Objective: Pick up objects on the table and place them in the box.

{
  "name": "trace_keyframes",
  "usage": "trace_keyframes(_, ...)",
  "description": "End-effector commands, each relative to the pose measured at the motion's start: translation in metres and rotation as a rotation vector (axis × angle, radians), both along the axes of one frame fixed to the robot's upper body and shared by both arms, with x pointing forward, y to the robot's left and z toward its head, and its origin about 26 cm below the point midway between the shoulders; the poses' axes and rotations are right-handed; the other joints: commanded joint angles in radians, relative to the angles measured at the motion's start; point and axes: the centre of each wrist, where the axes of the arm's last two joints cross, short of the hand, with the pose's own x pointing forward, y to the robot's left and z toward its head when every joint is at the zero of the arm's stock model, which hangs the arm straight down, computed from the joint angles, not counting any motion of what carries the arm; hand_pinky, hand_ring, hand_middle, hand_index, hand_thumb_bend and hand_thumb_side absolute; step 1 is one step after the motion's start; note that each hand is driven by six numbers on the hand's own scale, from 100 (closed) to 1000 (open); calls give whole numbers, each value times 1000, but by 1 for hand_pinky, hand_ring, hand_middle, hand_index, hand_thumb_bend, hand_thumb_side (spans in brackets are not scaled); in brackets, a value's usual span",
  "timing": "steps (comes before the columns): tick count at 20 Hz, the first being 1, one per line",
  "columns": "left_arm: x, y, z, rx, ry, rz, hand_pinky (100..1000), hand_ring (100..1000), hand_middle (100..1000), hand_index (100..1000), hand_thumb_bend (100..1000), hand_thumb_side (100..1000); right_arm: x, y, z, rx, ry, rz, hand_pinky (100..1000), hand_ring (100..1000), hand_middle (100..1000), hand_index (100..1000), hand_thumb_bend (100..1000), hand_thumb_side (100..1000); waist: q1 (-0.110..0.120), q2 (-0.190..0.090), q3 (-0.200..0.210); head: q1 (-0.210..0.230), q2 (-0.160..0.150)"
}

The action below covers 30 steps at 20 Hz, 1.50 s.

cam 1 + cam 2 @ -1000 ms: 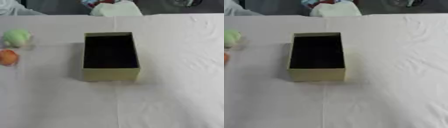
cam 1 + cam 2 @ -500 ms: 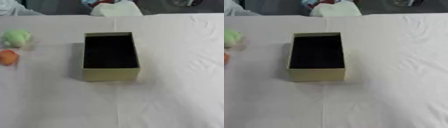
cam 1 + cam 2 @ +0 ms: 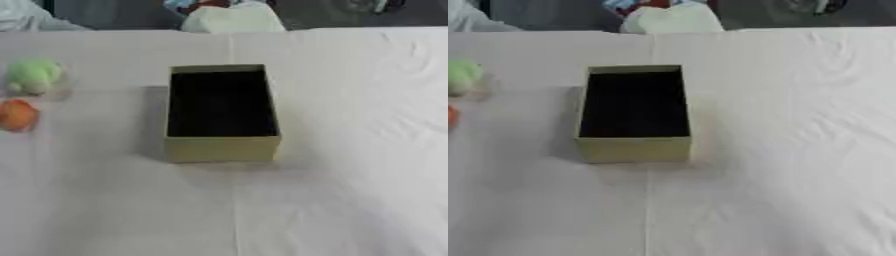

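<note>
Compared against the views from a second and half a second back: no change. Box in the same spot at mid-desk, open side up, inside dark and apparently empty. Green object and orange object unmoved at the left edge of the desk, well apart from the box, green one farther back, orange one nearer and just beside it. In the right eye view, only a sliver of the orange one showing at the frame's left border.

Meaning for the task: nothing picked yet, nothing placed. Judged as the very start, or a pause between moves. Both objects left to transfer.

Hands: neither left nor right visible in either view. No arm, no fingers anywhere in frame. Pose therefore not observable; whether spread, pressed together or pinching anything cannot be told. Presumably held back outside the camera's field.

Other: white cloth covering the desk, creased on the right side, a fold line running down the middle past the box. Pale bundle at the far edge, beyond the desk, not part of the work.

Next step, as a judgement: left hand the likelier choice, both objects lying on the left. Both look soft and rounded, shape otherwise unclear; may roll or squash under the fingers. Box walls low, opening wide, so a drop from above should do.
</note>
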Motion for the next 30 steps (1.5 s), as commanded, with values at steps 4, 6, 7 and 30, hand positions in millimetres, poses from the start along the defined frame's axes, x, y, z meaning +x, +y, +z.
trace_keyframes(4, 9, 4, 9, 94, 51, 16, 904, 868, 892, 942, 612, 247, -3, 1, 12, -29, -24, 11, 775, 746, 741, 790, 100, 999, 3, -18, -5, 8, 0)
trace_keyframes(6, 13, 5, 5, 102, 76, 14, 892, 860, 884, 934, 583, 245, -3, 1, 12, -28, -23, 12, 775, 746, 741, 790, 100, 999, 4, -17, -7, 10, 1)
trace_keyframes(7, 15, 5, 3, 101, 87, 15, 873, 844, 873, 927, 561, 234, -3, 1, 12, -27, -22, 12, 775, 746, 741, 790, 100, 999, 5, -17, -7, 11, 1)
trace_keyframes(30, 50, 10, -52, 55, 188, 49, 800, 794, 801, 870, 403, 208, -2, 3, 11, -18, -19, 25, 775, 746, 740, 790, 100, 998, 6, -11, -18, 20, 0)
